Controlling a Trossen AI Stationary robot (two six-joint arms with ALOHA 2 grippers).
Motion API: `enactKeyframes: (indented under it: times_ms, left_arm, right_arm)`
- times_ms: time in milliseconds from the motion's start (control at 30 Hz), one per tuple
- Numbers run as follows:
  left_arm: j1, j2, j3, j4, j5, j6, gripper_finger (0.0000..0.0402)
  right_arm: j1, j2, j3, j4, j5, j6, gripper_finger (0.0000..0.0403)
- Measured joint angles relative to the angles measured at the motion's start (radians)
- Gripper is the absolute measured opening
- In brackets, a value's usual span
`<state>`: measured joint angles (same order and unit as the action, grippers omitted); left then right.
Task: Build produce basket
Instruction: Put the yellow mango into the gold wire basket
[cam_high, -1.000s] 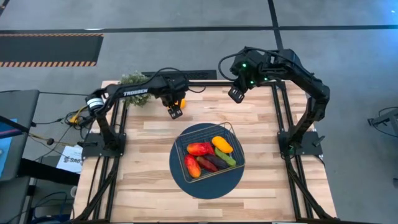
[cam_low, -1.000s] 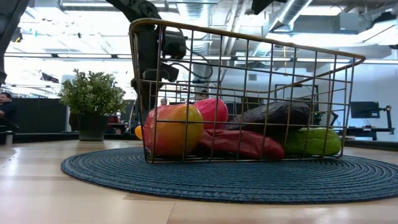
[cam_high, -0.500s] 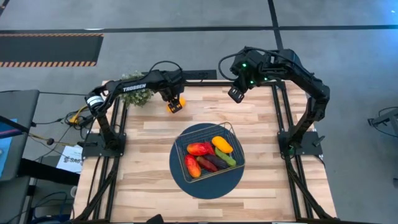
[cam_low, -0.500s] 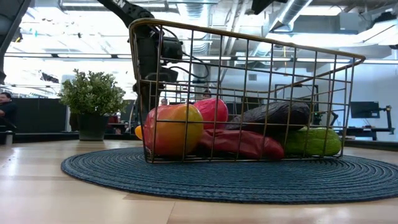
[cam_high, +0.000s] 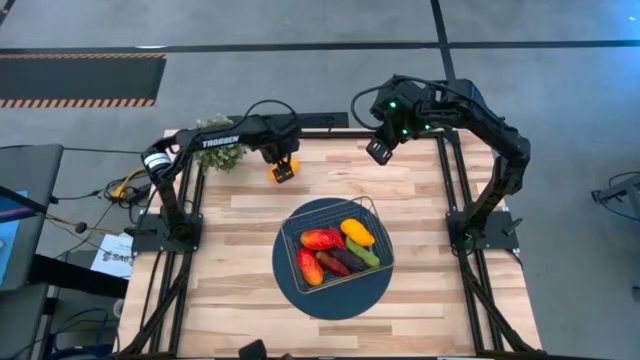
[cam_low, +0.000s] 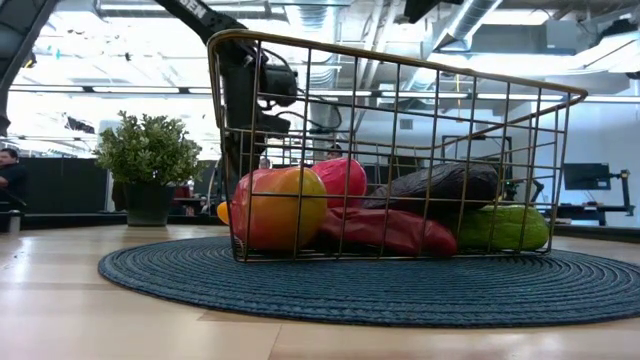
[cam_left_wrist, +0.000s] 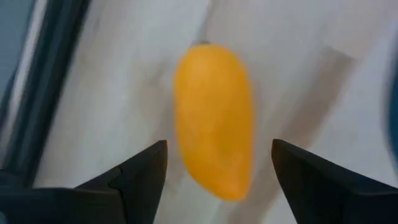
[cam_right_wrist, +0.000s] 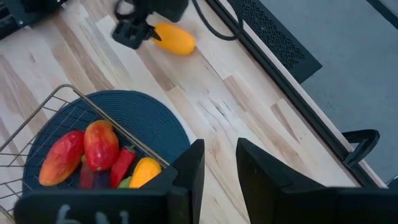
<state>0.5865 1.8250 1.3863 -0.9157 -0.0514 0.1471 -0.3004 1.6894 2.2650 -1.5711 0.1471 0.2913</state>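
Observation:
The wire basket (cam_high: 365, 212) stands on a round dark-blue mat (cam_high: 300, 290) in the table's middle. It holds red, orange, yellow, green and dark purple produce (cam_high: 335, 248). One more orange-yellow pepper (cam_left_wrist: 214, 118) lies on the wood near the far edge. My left gripper (cam_left_wrist: 219, 144) hangs over that pepper, pointing down and open. One finger stands on each side of the pepper, apart from it. My right gripper (cam_right_wrist: 221, 155) is held high over the table's far right. Its fingers stand a little apart with nothing between them.
A bushy potted plant (cam_high: 215, 140) stands at the far left corner, close to my left arm. Bare wood lies to the left, right and near side of the mat. In the low view the basket (cam_low: 400, 150) fills the foreground.
My left gripper has moved a little toward the table's far edge and sunk slightly, coming over the orange-yellow pepper. The pepper has stayed where it lay.

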Motion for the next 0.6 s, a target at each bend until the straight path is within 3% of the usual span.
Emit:
enactKeyframes:
  times_ms: [200, 367, 600]
  left_arm:
    - [0.003, 0.068, 0.001, -0.028, -0.043, -0.033, 0.0292]
    - [0.004, 0.126, 0.0, -0.023, 0.036, -0.013, 0.0293]
    - [0.0, 0.207, 0.002, -0.004, 0.04, -0.013, 0.0292]
  right_arm:
    - [0.008, 0.0, 0.0, 0.0, 0.0, 0.008, 0.0114]
    - [0.012, 0.0, 0.0, 0.001, 0.002, 0.007, 0.0114]
    - [0.012, 0.0, 0.0, 0.002, 0.005, 0.007, 0.0114]
